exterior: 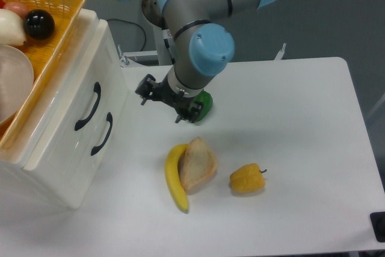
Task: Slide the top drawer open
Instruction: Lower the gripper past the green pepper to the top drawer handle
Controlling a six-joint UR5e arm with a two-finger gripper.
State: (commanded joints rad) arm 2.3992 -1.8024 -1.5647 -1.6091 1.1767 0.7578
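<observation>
The black two-finger gripper (161, 102) is hovering with its fingers spread apart and empty, between the glossy white plastic top drawer (81, 97) with its curved black handle, sitting shut at left, and a green pepper (204, 104) on the white counter (301, 148).

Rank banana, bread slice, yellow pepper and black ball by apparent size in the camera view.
1. banana, longest
2. bread slice, similar area to the banana, so 1 and 2 are unsure
3. yellow pepper
4. black ball, smallest
</observation>
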